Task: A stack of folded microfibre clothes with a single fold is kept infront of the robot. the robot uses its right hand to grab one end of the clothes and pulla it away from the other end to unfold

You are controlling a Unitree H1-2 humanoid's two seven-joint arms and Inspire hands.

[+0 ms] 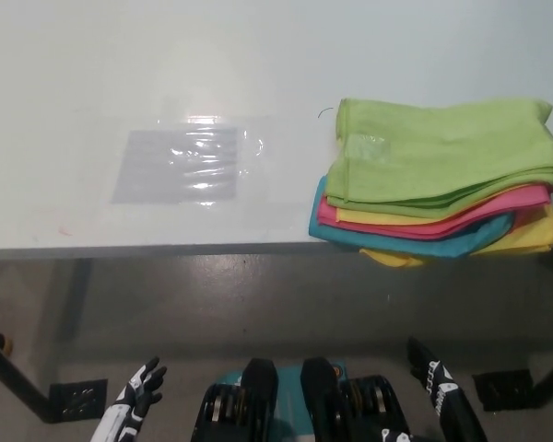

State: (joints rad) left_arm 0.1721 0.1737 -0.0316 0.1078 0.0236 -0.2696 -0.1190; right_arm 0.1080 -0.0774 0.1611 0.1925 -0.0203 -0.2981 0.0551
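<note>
The stack (438, 189) of folded cloths sat on the right side of the table (166, 74), close to its near edge, with the lowest layers poking just over that edge. A green cloth (447, 152) lay on top, spread widest. Under it came a yellow cloth, then a pink cloth, a teal cloth (415, 241) along the near left corner, and more yellow peeking out at the bottom. Nothing touched the stack.

Down low, well short of the table, the right hand (433, 378) showed at the bottom right, fingers spread and pointing up, holding nothing. The left hand (140, 387) rested at the bottom left, below the table edge, fingers likewise apart and empty.

On the table's left half lay a clear plastic sheet (180, 166), flat and catching glare, well apart from the cloths. A small dark thread mark (324, 112) curled on the tabletop just beside the green cloth's far left corner. Below the tabletop, the grey floor (258, 304) ran between the table edge and the hands.
</note>
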